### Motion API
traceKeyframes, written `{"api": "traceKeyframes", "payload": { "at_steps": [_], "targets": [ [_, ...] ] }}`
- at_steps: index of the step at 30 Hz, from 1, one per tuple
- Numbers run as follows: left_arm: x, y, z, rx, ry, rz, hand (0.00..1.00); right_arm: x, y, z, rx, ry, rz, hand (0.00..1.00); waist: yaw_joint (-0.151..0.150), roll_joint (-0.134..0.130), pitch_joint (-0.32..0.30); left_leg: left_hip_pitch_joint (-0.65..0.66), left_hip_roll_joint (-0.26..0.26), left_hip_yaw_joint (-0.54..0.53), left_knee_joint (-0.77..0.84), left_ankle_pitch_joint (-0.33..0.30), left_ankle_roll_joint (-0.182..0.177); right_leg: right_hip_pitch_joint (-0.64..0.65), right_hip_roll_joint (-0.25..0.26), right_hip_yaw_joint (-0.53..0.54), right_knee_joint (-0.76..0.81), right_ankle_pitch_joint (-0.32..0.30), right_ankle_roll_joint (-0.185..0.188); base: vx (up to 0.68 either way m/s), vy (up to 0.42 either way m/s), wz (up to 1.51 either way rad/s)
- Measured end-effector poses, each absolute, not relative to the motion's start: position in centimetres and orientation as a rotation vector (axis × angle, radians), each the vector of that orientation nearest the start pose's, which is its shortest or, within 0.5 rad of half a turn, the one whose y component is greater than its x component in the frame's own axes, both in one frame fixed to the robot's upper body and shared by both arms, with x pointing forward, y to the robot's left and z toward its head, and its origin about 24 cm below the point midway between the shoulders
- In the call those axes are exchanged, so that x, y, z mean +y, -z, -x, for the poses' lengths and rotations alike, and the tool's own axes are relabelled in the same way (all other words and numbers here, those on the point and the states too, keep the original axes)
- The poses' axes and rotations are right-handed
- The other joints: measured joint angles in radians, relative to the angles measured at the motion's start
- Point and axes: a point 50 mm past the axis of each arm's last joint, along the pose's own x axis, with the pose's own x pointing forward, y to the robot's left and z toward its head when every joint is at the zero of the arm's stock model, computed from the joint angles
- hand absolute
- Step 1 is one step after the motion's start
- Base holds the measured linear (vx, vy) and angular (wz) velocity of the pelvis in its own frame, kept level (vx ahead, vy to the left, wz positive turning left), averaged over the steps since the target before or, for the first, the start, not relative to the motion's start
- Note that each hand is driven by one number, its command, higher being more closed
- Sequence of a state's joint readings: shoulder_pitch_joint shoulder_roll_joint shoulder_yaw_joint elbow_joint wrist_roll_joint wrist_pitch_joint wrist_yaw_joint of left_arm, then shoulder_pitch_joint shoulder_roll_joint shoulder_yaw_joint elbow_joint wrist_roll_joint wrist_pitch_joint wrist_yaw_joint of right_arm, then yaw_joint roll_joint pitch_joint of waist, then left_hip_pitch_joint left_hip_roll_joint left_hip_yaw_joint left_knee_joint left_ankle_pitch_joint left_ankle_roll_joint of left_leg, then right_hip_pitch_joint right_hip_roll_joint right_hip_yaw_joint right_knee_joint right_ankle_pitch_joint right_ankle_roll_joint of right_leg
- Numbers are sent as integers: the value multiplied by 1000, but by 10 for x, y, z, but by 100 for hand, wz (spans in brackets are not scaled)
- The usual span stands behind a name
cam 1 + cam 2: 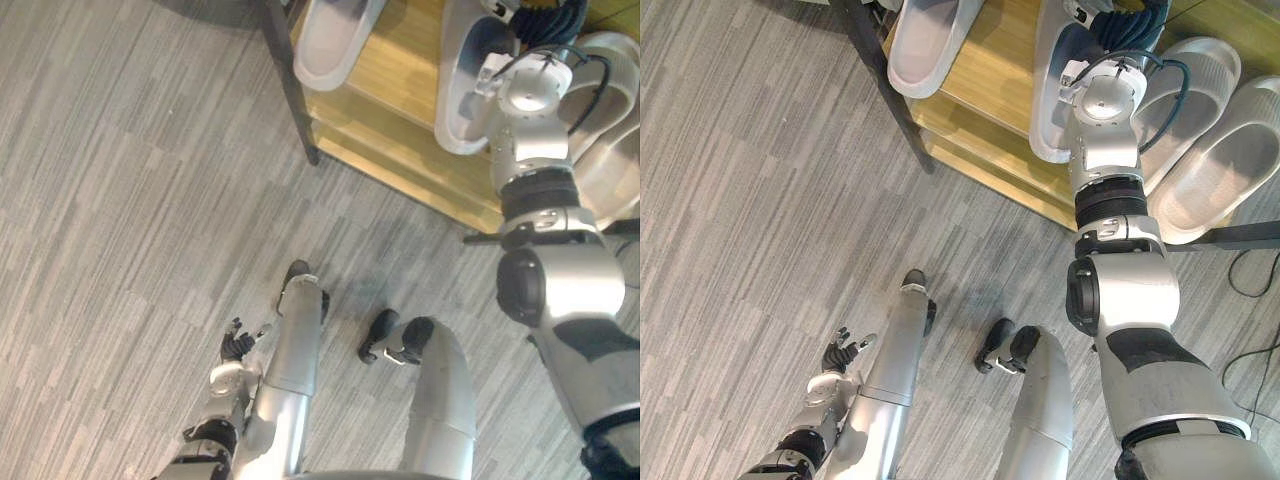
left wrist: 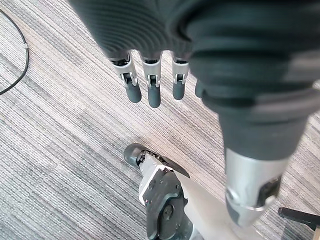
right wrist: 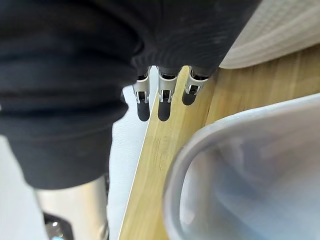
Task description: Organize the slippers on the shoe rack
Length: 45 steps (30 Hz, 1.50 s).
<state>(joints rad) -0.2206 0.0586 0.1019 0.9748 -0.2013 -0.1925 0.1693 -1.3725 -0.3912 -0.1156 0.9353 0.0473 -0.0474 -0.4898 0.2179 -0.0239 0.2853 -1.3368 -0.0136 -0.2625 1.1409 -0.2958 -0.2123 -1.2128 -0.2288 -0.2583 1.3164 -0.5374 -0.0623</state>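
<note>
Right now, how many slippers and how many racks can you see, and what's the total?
Slippers: 4
Rack: 1
Total: 5

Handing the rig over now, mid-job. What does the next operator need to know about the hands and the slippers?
Left robot hand: open, idle, low over the floor.
Right robot hand: open, empty, above the rack beside the middle slipper.
Four slippers lie on the rack: right pair side by side, middle slipper and left slipper apart.
Left to do, probably: bring those two together.
</note>
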Motion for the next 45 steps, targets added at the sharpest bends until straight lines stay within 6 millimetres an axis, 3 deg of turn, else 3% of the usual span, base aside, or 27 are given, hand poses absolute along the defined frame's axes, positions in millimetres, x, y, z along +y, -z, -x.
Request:
{"api": "traceKeyframes", "payload": {
  "at_steps": [10,19,33,40,45],
  "targets": [
    [191,97,-230,586,-348,122,0,-185,-307,-409,-502,466,33,0,-14,0,0,30,21,8,-23,0,0,27,16,-1,-31,9,-2,36,17,-4],
    [192,97,-229,588,-357,133,0,-168,-280,-412,-467,384,-85,0,-20,-1,0,48,23,9,-26,0,-1,43,18,0,-32,9,-2,2,4,0],
    [196,97,-229,584,-375,167,0,-126,-272,-408,-471,226,-477,0,-30,-5,3,51,21,5,-58,11,-9,44,16,-8,-48,8,0,11,8,2],
    [195,94,-232,568,-374,176,0,-128,-265,-409,-418,247,-689,0,-26,-11,8,51,3,-6,-82,30,-15,46,2,-21,-52,3,11,3,12,9],
    [193,90,-237,547,-374,196,0,-145,-273,-409,-416,298,-841,0,-14,-6,33,46,-12,-31,-94,44,-18,58,-6,-47,-61,0,14,7,20,12]
  ]
}}
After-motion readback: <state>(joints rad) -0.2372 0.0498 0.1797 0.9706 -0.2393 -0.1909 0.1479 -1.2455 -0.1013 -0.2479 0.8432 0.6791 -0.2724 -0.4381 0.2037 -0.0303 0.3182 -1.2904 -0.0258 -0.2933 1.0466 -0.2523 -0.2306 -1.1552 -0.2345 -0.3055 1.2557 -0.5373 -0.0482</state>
